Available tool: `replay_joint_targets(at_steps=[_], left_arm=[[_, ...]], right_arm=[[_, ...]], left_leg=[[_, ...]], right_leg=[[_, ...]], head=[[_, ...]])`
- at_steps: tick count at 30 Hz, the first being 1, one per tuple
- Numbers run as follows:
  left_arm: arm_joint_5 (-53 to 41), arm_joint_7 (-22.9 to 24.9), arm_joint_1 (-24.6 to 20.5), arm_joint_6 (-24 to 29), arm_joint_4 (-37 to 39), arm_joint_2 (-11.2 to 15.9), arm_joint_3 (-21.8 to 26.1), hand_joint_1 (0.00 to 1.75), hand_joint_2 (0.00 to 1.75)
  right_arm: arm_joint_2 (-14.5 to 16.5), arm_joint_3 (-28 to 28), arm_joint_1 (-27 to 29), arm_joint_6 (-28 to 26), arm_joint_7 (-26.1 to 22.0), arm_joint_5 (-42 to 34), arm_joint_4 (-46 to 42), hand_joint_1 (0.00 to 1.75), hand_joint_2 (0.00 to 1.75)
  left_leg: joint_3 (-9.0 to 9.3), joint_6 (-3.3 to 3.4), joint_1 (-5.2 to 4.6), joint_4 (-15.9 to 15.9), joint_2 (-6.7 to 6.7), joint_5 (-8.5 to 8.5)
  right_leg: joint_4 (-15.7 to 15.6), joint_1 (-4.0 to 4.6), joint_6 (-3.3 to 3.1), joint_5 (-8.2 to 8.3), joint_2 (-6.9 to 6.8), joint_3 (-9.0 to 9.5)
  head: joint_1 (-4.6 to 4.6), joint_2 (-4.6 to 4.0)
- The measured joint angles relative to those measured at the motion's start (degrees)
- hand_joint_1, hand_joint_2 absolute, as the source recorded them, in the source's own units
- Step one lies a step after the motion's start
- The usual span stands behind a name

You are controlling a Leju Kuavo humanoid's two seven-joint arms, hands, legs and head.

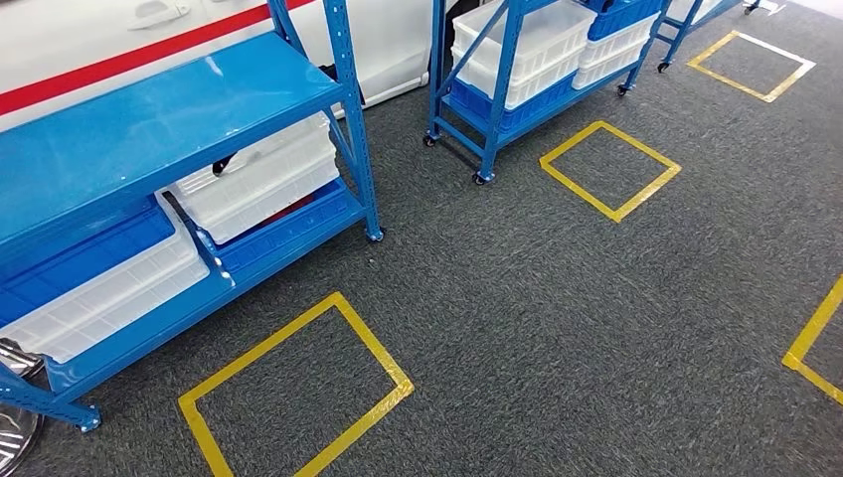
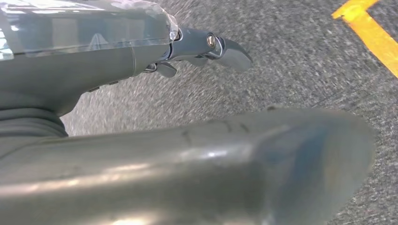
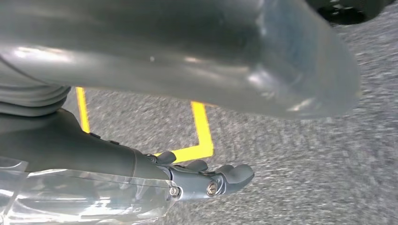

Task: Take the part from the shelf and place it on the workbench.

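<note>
The part could not be picked out with any certainty, so neither its long axis nor the way it pointed could be told. From the head view, the likeliest place was the blue shelf (image 1: 159, 129) at the left. There a white bin (image 1: 263, 179) sat on the lower level, with a small dark shape at its near corner and a streak of red beneath it, both too small and too shadowed to name. A second white bin (image 1: 99, 293) lay nearer on the same level, and the shelf's top deck hid what it held. The shelf itself was cut off by the left edge. Farther back stood a second blue rack (image 1: 517, 109) on castors, stacked with white and blue bins. Yellow tape squares (image 1: 298, 393) marked the grey carpet (image 1: 557, 328) in front of each. A white panel with a red stripe (image 1: 99, 40) ran behind the shelf. The wrist views gave no sight of the part. The left robot hand (image 2: 117, 65) hung over the carpet with its dark fingers (image 2: 230, 49) stretched out and apart from the blurred thumb (image 2: 234, 168), nothing between them, and a strip of yellow tape (image 2: 371, 37) lay at the corner. The right robot hand (image 3: 94, 154) hung likewise, fingers (image 3: 234, 176) extended and spread away from the thumb (image 3: 211, 56), holding nothing, above a corner of yellow tape (image 3: 202, 126).
</note>
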Motion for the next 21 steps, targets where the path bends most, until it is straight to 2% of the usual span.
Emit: replay_joint_targets(at_steps=[1, 2, 3, 4, 5, 6, 7, 9, 10, 11, 13, 14, 16, 18, 19, 20, 21], left_arm=[[0.11, 0.07, -0.06, -0.02, 0.00, 0.00, 0.00, 0.00, 0.00], [0.25, 0.11, -0.12, -0.04, 0.00, -0.01, 0.00, 0.00, 0.00], [0.40, 0.15, -0.18, -0.07, 0.00, -0.02, 0.01, 0.00, 0.00], [0.62, 0.16, -0.20, -0.12, 0.00, -0.03, 0.03, 0.00, 0.00], [0.81, 0.17, -0.16, -0.18, 0.00, -0.04, 0.08, 0.00, 0.00], [1.03, 0.19, -0.09, -0.25, 0.00, -0.06, 0.15, 0.00, 0.00], [1.26, 0.20, -0.03, -0.32, 0.00, -0.08, 0.24, 0.00, 0.00], [1.50, 0.22, -0.03, -0.42, -0.02, -0.11, 0.35, 0.00, 0.00], [1.53, 0.22, -0.10, -0.45, -0.03, -0.16, 0.37, 0.00, 0.00], [1.53, 0.22, -0.17, -0.48, -0.05, -0.21, 0.38, 0.00, 0.00], [1.53, 0.34, -0.11, -0.51, -0.07, -0.28, 0.41, 0.00, 0.00], [1.55, 0.47, -0.02, -0.56, -0.07, -0.30, 0.43, 0.00, 0.00], [1.66, 0.81, 0.03, -0.66, -0.07, -0.33, 0.49, 0.00, 0.00], [2.04, 1.08, -0.09, -0.69, -0.07, -0.39, 0.72, 0.00, 0.00], [2.24, 1.15, -0.13, -0.69, -0.08, -0.43, 0.91, 0.00, 0.00], [2.42, 1.18, -0.12, -0.65, -0.08, -0.46, 1.11, 0.00, 0.00], [2.48, 1.18, -0.11, -0.63, -0.07, -0.48, 1.22, 0.00, 0.00]], right_arm=[[0.07, -0.03, 0.14, -0.06, 0.06, -0.03, 0.01, 0.00, 0.00], [0.09, -0.06, 0.33, -0.07, 0.12, -0.01, 0.01, 0.00, 0.00], [0.09, -0.08, 0.49, -0.06, 0.16, 0.04, 0.01, 0.00, 0.00], [0.09, -0.10, 0.59, -0.02, 0.20, 0.13, 0.02, 0.00, 0.00], [0.09, -0.11, 0.63, 0.03, 0.23, 0.25, 0.02, 0.00, 0.00], [0.09, -0.11, 0.61, 0.09, 0.25, 0.38, 0.02, 0.00, 0.00], [0.09, -0.12, 0.57, 0.17, 0.27, 0.52, 0.02, 0.00, 0.00], [0.09, -0.13, 0.52, 0.34, 0.30, 0.72, 0.02, 0.00, 0.00], [0.08, -0.13, 0.51, 0.40, 0.30, 0.79, 0.02, 0.00, 0.00], [0.08, -0.14, 0.50, 0.43, 0.31, 0.82, 0.02, 0.00, 0.00], [0.08, -0.14, 0.28, 0.45, 0.31, 0.87, 0.01, 0.00, 0.00], [0.08, -0.14, 0.15, 0.46, 0.30, 0.92, 0.01, 0.00, 0.00], [0.08, -0.14, -0.02, 0.48, 0.25, 1.09, -0.01, 0.00, 0.00], [0.07, -0.14, 0.09, 0.63, 0.16, 1.45, -0.01, 0.00, 0.00], [0.07, -0.13, 0.15, 0.75, 0.14, 1.66, -0.01, 0.00, 0.00], [0.07, -0.12, 0.18, 0.88, 0.12, 1.84, -0.01, 0.00, 0.00], [0.07, -0.11, 0.19, 0.93, 0.11, 1.91, -0.01, 0.00, 0.00]], left_leg=[[-1.07, -0.16, -0.07, 2.42, 1.48, -1.53], [-2.76, -0.27, -0.07, 6.00, 3.13, -3.55], [-4.71, -0.44, 0.02, 10.11, 4.13, -5.57], [-6.36, -0.62, 0.13, 13.64, 4.64, -6.93], [-7.16, -0.77, 0.24, 15.40, 4.88, -7.21], [-6.72, -0.88, 0.33, 14.74, 5.12, -6.28], [-5.17, -0.91, 0.39, 11.86, 5.51, -4.51], [-0.81, -0.68, 0.27, 3.56, 7.35, -0.93], [0.58, -0.36, 0.13, 0.71, 8.03, 0.00], [1.20, -0.02, -0.03, -0.77, 8.42, 0.32], [1.09, 0.72, -0.23, -1.14, 7.58, 0.36], [1.17, 1.06, -0.17, -1.31, 7.06, 0.51], [1.32, 1.76, 0.07, -1.67, 6.10, 0.90], [1.12, 2.16, 0.20, -1.74, 5.11, 1.15], [0.97, 2.23, 0.18, -1.70, 4.51, 1.22], [0.87, 2.24, 0.16, -1.64, 3.81, 1.26], [0.83, 2.24, 0.15, -1.60, 3.48, 1.28]], right_leg=[[-0.24, -0.11, -0.40, 0.08, -0.79, 0.09], [-0.29, 0.01, -0.69, 0.03, -1.59, 0.12], [-0.27, 0.10, -0.86, -0.03, -2.34, 0.08], [-0.24, 0.18, -0.89, -0.09, -3.11, 0.07], [-0.21, 0.23, -0.88, -0.15, -3.82, 0.08], [-0.17, 0.23, -0.79, -0.23, -4.49, 0.14], [-0.11, 0.22, -0.66, -0.33, -5.12, 0.25], [0.09, 0.33, -0.21, -0.68, -6.33, 0.53], [0.22, 0.45, 0.08, -0.85, -6.88, 0.66], [0.31, 0.55, 0.38, -0.98, -7.40, 0.76], [0.33, 0.57, 1.05, -1.07, -8.29, 1.02], [0.51, 0.39, 1.44, -1.25, -8.04, 1.11], [2.98, 0.06, 2.09, -3.18, -5.45, 0.20], [9.91, -0.09, 2.42, -7.10, -2.42, -3.12], [13.66, -0.10, 2.50, -8.62, -1.90, -4.99], [16.17, -0.10, 2.54, -9.14, -1.71, -6.29], [17.33, -0.09, 2.55, -9.29, -1.67, -6.90]], head=[[-0.03, 0.00], [-0.06, 0.00], [-0.09, 0.00], [-0.10, 0.00], [-0.10, 0.00], [-0.10, 0.00], [-0.10, 0.01], [-0.10, 0.00], [-0.09, 0.00], [-0.08, 0.00], [-0.05, 0.00], [-0.05, 0.01], [-0.05, 0.01], [-0.05, 0.01], [-0.04, 0.01], [-0.04, 0.00], [-0.04, 0.00]])
